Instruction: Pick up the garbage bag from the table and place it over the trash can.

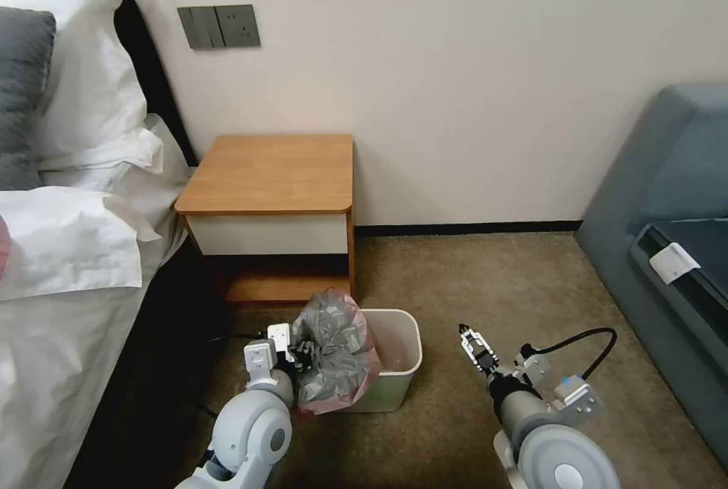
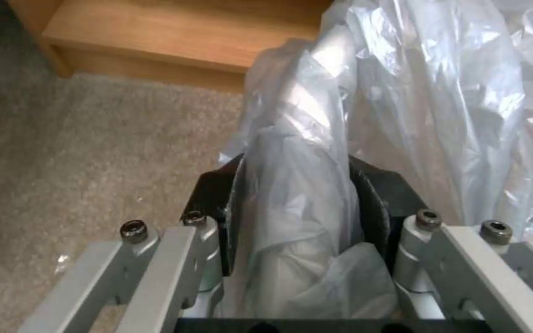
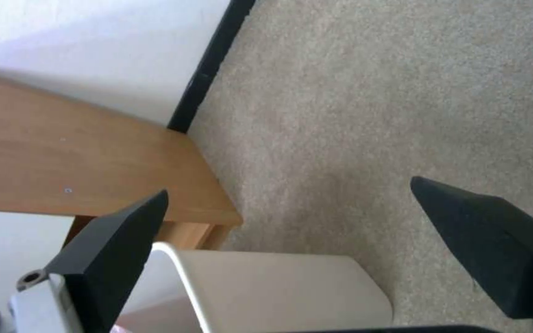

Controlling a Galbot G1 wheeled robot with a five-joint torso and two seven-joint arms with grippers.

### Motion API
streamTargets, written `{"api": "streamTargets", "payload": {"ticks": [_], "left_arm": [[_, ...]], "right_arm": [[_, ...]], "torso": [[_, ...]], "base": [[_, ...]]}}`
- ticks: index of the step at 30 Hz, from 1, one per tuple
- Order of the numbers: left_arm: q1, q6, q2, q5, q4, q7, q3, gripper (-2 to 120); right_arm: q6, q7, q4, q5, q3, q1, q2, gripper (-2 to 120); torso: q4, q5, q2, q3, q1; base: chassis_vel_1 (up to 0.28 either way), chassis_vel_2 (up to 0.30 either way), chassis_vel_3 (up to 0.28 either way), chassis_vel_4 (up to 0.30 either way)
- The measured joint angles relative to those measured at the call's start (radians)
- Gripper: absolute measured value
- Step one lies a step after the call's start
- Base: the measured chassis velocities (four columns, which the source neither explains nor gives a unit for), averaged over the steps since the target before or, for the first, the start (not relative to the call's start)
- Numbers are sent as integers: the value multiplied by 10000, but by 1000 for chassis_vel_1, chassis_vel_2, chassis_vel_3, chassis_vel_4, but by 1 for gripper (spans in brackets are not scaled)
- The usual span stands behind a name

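Crinkly garbage bag (image 1: 334, 352), clenched by left gripper (image 1: 303, 356), drapes trash can (image 1: 398, 368) rim; right gripper (image 1: 472, 341) released.

Grey, pink-rimmed garbage bag (image 1: 331, 345); cream trash can (image 1: 398, 368); orange-brown table (image 1: 273, 174).

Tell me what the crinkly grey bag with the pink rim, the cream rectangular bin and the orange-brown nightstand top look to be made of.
The crinkly grey bag, clamped in the left gripper, looks like thin translucent plastic film: it creases and glints. The cream rectangular bin seems moulded plastic, smooth and matte with a rolled rim. The orange-brown nightstand top shows wood grain with a satin sheen; solid wood or laminate, I cannot tell.
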Motion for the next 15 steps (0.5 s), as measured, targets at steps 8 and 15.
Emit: {"api": "streamTargets", "payload": {"ticks": [8,15], "left_arm": [[110,-146,-127,68,11,-68,30,23],[604,-1696,-178,416,0,516,21,7]], "right_arm": [[25,-110,124,-127,58,-164,30,100],[30,-545,952,-178,157,-25,-297,100]], "torso": [[0,0,0,0,0],[-2,-8,0,1,0]], "base": [[0,0,0,0],[0,0,0,0]]}}
